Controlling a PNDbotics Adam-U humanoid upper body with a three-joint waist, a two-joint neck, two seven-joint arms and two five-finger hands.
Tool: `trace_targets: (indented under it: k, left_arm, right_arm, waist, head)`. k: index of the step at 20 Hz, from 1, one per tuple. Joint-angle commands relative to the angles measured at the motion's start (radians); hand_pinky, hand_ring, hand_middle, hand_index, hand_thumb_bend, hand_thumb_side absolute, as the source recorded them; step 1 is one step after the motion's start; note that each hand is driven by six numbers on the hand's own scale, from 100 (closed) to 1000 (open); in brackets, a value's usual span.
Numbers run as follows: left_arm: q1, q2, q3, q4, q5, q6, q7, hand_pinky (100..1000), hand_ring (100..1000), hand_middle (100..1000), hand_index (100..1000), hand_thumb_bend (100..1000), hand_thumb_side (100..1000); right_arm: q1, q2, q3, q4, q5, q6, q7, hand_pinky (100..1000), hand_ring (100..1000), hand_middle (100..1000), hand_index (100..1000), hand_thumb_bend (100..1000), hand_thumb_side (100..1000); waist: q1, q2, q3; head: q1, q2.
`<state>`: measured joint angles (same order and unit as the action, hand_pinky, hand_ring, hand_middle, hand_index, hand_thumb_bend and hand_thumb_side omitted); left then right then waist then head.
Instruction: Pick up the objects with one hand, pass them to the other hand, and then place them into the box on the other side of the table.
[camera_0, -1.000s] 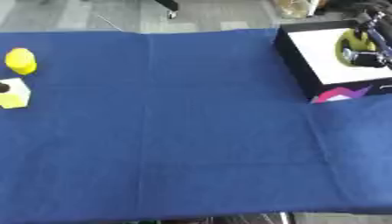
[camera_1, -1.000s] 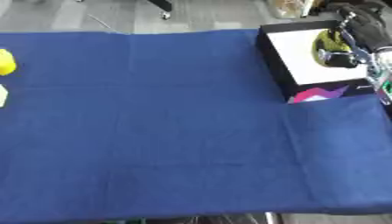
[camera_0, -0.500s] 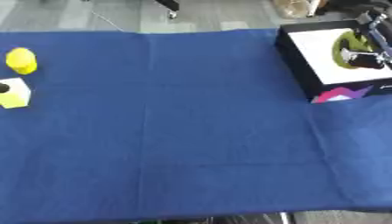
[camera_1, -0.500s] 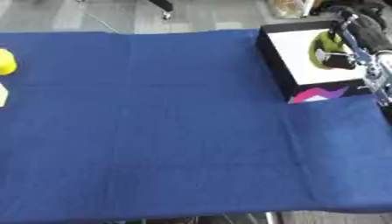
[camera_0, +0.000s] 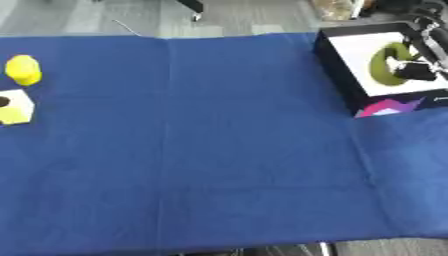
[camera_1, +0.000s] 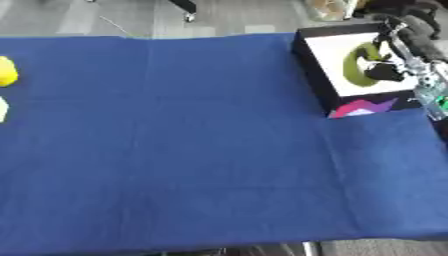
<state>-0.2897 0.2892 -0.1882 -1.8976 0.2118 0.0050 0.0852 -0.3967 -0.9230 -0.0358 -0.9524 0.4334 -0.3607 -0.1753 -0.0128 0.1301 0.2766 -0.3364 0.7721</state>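
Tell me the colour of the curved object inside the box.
The curved object is olive green, lying on the box's white inside; the left eye view shows it best.

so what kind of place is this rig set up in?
Probably a lab or office test bench: a table under a blue cloth, a grey hard floor beyond, and staged props like the box.

Mid-cloth (camera_0: 219, 140) lies open; box (camera_0: 337, 60) walls right.
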Motion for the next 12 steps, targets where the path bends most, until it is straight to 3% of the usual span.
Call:
trace_targets:
  k: [1, 3, 4, 7, 8, 9, 10, 12]
  left_arm:
    - [-0.007, 0.008, 0.012, -0.010, 0.002, -0.001, -0.002, 869, 608, 685, 888, 100, 929]
    - [-0.007, 0.008, 0.012, -0.011, 0.003, -0.001, -0.002, 869, 608, 685, 888, 100, 930]
    - [-0.007, 0.008, 0.012, -0.011, 0.003, 0.000, -0.003, 869, 608, 685, 888, 100, 930]
    - [-0.007, 0.008, 0.012, -0.011, 0.003, 0.000, -0.004, 869, 608, 685, 888, 100, 930]
    - [-0.008, 0.008, 0.012, -0.011, 0.003, 0.000, -0.004, 869, 608, 685, 888, 100, 930]
    - [-0.008, 0.008, 0.013, -0.012, 0.003, 0.001, -0.005, 869, 608, 685, 888, 100, 930]
    - [-0.008, 0.008, 0.013, -0.012, 0.003, 0.001, -0.005, 869, 608, 685, 888, 100, 930]
    - [-0.008, 0.008, 0.013, -0.012, 0.002, 0.001, -0.005, 869, 608, 685, 888, 100, 930]
  right_arm:
    - [-0.014, -0.040, -0.006, -0.004, -0.037, 0.007, 0.019, 961, 1000, 955, 882, 100, 531]
    - [-0.014, -0.040, -0.005, -0.004, -0.046, 0.009, 0.023, 963, 1000, 956, 887, 100, 537]
    - [-0.015, -0.040, -0.005, -0.005, -0.048, 0.007, 0.024, 961, 1000, 951, 868, 100, 441]
    - [-0.015, -0.040, -0.004, -0.008, -0.048, -0.007, 0.021, 958, 1000, 939, 793, 100, 276]
    - [-0.016, -0.040, -0.004, -0.009, -0.046, -0.013, 0.018, 953, 1000, 920, 614, 100, 214]
    - [-0.016, -0.039, -0.004, -0.010, -0.045, -0.021, 0.013, 951, 1000, 910, 530, 100, 221]
    - [-0.017, -0.039, -0.005, -0.010, -0.044, -0.028, 0.007, 941, 988, 868, 385, 100, 247]
    - [-0.017, -0.038, -0.008, -0.009, -0.046, -0.037, -0.016, 919, 917, 760, 274, 100, 262]
  waist:
    - [0.000, -0.015, -0.002]
    - [0.001, -0.015, -0.003]
    - [0.001, -0.015, -0.003]
    - [0.002, -0.015, -0.004]
    - [0.002, -0.015, -0.004]
    - [0.003, -0.015, -0.005]
    - [0.003, -0.014, -0.005]
    - [0.003, -0.014, -0.005]
  head:
    - [-0.005, -0.002]
    - [-0.006, -0.002]
    - [-0.006, -0.002]
    - [-0.008, -0.002]
    - [-0.008, -0.002]
    - [-0.008, -0.002]
    - [-0.009, -0.002]
    - [-0.009, -0.002]
